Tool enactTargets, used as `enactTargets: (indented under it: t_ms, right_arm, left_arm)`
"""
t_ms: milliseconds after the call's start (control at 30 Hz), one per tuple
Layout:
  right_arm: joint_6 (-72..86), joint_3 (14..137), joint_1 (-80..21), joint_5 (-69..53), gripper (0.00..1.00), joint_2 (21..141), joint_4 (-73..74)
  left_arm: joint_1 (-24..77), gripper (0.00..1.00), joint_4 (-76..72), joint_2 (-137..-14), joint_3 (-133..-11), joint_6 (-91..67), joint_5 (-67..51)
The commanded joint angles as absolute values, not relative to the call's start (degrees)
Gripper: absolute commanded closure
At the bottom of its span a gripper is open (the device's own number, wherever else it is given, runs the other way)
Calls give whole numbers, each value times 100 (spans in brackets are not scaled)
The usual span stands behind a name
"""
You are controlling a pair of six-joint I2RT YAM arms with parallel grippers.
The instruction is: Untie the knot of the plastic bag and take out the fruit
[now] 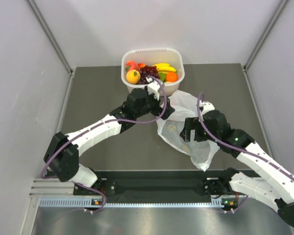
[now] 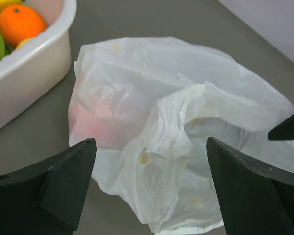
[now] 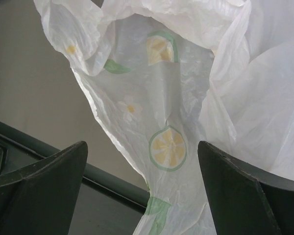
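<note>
Wide-open and empty, my left gripper (image 2: 151,144) and right gripper (image 3: 142,144) hover at the plastic bag (image 2: 225,107), seemingly untied, one pinkish fruit (image 2: 93,125) left inside.

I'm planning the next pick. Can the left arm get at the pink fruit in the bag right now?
Probably not directly. The left end effector is open and faces the bag with nothing between, but the pink fruit shows only through the plastic covering it.
</note>
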State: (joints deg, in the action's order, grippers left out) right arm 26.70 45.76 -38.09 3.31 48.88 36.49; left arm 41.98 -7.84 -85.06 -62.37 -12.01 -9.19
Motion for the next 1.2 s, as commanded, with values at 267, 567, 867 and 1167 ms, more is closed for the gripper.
enactTargets:
  t_ms: [267,567,867,1167]
  right_arm:
    - [2417,4632,-3823,-316,4,4403,3525]
    - [2382,4430,-3841,-817,22,4517,3006]
    - [2619,4412,-4008,-396,55,5115,1953]
    - [2873,4482,-4438,1290,53,6292,1134]
  left_arm:
    - [4429,6,130,-8876,-6574,-220,-1441]
    - [4465,100,-280,-8474,-6478,-896,-1626]
    - [4667,100,-1028,-7304,-5740,-1775,-1345]
    - [4843,100,-1011,-7400,-5493,-2266,-1336]
